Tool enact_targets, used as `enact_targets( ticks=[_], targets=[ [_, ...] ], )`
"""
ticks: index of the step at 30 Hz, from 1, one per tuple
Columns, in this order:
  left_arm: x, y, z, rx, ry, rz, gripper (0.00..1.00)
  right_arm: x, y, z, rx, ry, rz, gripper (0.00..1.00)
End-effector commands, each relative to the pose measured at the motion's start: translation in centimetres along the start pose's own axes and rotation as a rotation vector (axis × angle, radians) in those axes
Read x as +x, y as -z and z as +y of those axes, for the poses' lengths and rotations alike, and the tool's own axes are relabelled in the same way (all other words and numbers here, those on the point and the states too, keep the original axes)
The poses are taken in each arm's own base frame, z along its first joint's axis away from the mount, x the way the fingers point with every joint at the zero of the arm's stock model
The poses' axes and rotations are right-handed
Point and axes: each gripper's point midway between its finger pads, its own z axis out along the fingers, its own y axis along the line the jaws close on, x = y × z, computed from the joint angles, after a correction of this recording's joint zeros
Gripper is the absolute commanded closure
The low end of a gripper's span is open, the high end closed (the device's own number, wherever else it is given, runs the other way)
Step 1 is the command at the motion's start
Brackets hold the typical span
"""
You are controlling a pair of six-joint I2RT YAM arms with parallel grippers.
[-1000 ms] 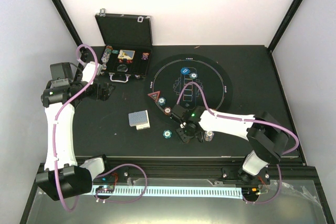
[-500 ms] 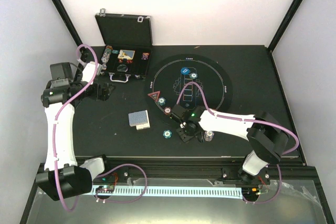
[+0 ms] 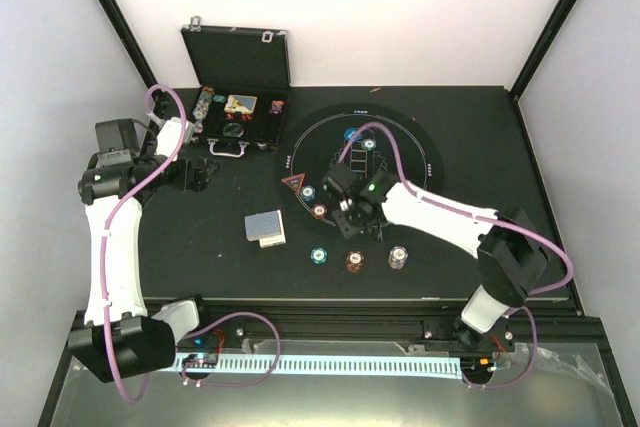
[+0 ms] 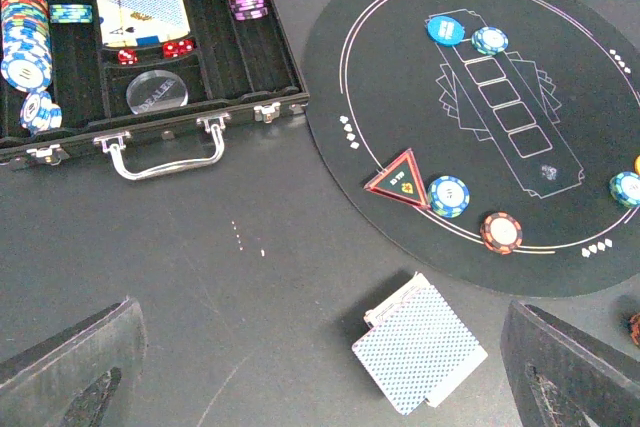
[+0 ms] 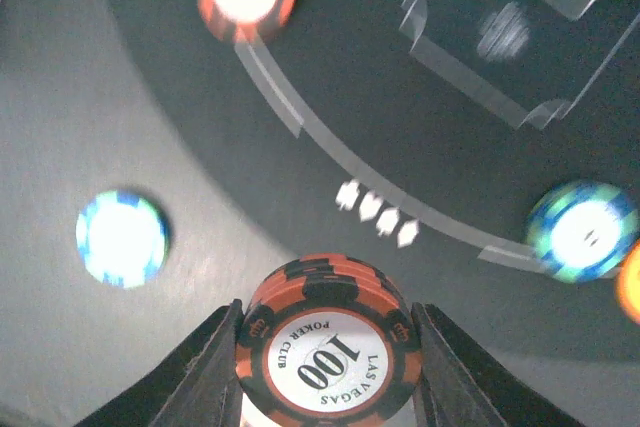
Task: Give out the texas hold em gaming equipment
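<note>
Round mat (image 4: 390, 77): matt black, smooth, white lines printed. Red-black chip stack (image 5: 328, 342): smooth plastic look, glossy centre label. Case (image 4: 288, 62): black shell, handle (image 4: 170, 167) finished in polished metal. Card deck (image 4: 420, 347): paper-like, printed back. Table (image 4: 250, 277): matt, faintly scuffed.

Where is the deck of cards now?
In the top view the card deck lies on the table, left of the round mat and nearer than the black case.

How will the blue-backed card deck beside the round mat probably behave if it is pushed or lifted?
The card deck is probably a loose stack: its lower cards already stick out from under the top ones, so a side push would likely spread it apart. It lies flat on the table, so tipping or rolling seems unlikely.
</note>
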Motion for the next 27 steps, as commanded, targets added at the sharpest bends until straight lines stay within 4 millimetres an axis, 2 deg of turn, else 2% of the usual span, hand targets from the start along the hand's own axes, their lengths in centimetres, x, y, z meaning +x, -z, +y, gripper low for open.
enact_targets(
  ticks=[1,3,5,9,14,17,20,27],
  targets=[
    [-0.3,0.1,0.3,-0.001,0.002,-0.002,0.01,-6.3,2.1,-4.0,0.063,-0.056,-0.106,0.82],
    [-0.3,0.1,0.3,-0.002,0.002,-0.004,0.01,-9.1,2.4,-6.3,0.089,-0.100,-0.136,0.82],
    [-0.4,0.1,0.2,0.001,0.002,-0.004,0.01,-11.8,2.6,-9.6,0.139,-0.165,-0.156,0.82],
    [-0.3,0.0,0.3,0.004,0.004,-0.001,0.01,-16.2,1.6,-14.2,0.172,-0.271,-0.182,0.82],
    [-0.2,-0.3,0.6,0.001,0.005,0.008,0.01,-19.8,-0.7,-18.4,0.198,-0.348,-0.170,0.82],
    [-0.2,-0.5,0.6,0.007,0.009,0.010,0.01,-21.0,-3.3,-19.9,0.183,-0.382,-0.146,0.82],
    [-0.2,-0.6,0.7,0.010,0.010,0.013,0.01,-21.5,-4.9,-21.0,0.175,-0.416,-0.130,0.82],
    [0.1,-1.1,1.0,0.005,0.012,0.025,0.01,-21.3,-8.7,-18.1,0.076,-0.401,-0.094,0.82]
  ],
)
